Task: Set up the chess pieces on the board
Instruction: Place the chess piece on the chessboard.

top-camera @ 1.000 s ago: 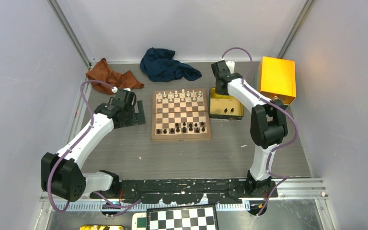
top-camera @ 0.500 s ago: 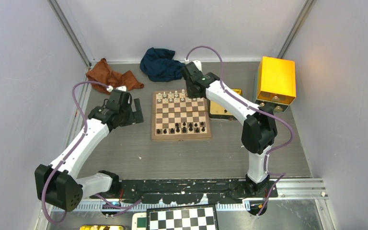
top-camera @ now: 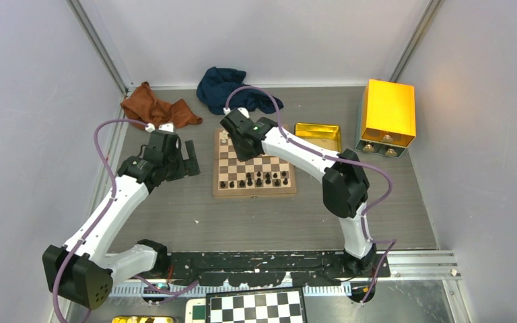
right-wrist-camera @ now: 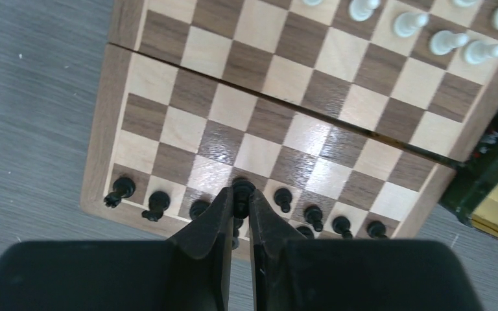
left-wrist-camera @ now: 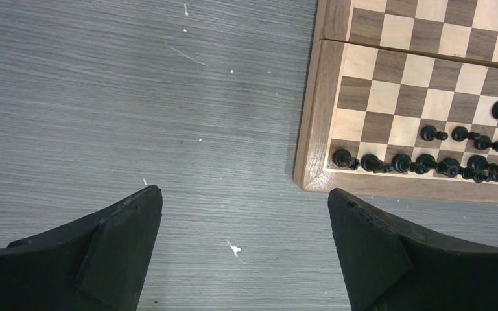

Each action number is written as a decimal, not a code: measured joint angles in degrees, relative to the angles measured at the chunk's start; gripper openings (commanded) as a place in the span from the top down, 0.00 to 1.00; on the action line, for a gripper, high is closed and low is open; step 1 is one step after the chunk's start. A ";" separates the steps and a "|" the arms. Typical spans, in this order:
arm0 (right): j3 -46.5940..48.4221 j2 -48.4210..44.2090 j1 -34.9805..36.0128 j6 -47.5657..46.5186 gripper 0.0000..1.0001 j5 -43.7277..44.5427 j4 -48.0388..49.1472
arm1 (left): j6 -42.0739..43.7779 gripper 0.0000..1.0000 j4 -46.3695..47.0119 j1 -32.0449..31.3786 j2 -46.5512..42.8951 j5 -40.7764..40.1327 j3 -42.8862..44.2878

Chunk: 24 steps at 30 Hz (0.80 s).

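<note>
Board point(top-camera: 254, 194): square, wooden, light and dark brown squares, flat brown rim, with a seam across the middle. It sits mid-table. The black chess pieces point(left-wrist-camera: 421, 162) are tiny turned shapes with round heads, bunched in two ragged rows along the board's near edge. The white pieces point(right-wrist-camera: 415, 26) are on the board's far rows, and the middle rows show plain glossy squares. The right gripper point(right-wrist-camera: 238, 199) is clenched on one black piece point(right-wrist-camera: 242, 188), its thin black fingers point(right-wrist-camera: 211, 223) pinching just under the round head. In the wrist view it lines up with the board's near-left rows, but I can't tell if it touches a square. The left gripper point(left-wrist-camera: 243, 193) is spread wide, with nothing between its blunt matte-black fingers point(left-wrist-camera: 123, 240). It hangs over the table point(left-wrist-camera: 136, 97) just left of the board's near-left corner, apart from the rim. The table is grey streaky wood-grain with a few white flecks. A broad band of it runs between the board's near rim and the arm bases, with wider areas left and right of the board. A shallow gold tin tray point(top-camera: 318, 133) sits near the board's far-right corner, and a yellow box point(top-camera: 389, 111) is further right. Behind the board lies a crumpled navy cloth point(top-camera: 232, 91), and a rumpled brown cloth point(top-camera: 158, 108) is off its far-left corner.
</note>
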 measured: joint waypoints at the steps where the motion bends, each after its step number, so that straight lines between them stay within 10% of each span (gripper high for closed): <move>1: 0.46 0.61 0.46 0.02 0.99 -0.28 -0.17 | 0.00 0.00 -0.02 0.00 -0.20 0.00 -0.07; 24: 2.14 6.10 3.85 -0.02 0.99 -3.48 -1.14 | 0.00 0.00 -0.39 0.00 -1.36 0.15 -1.05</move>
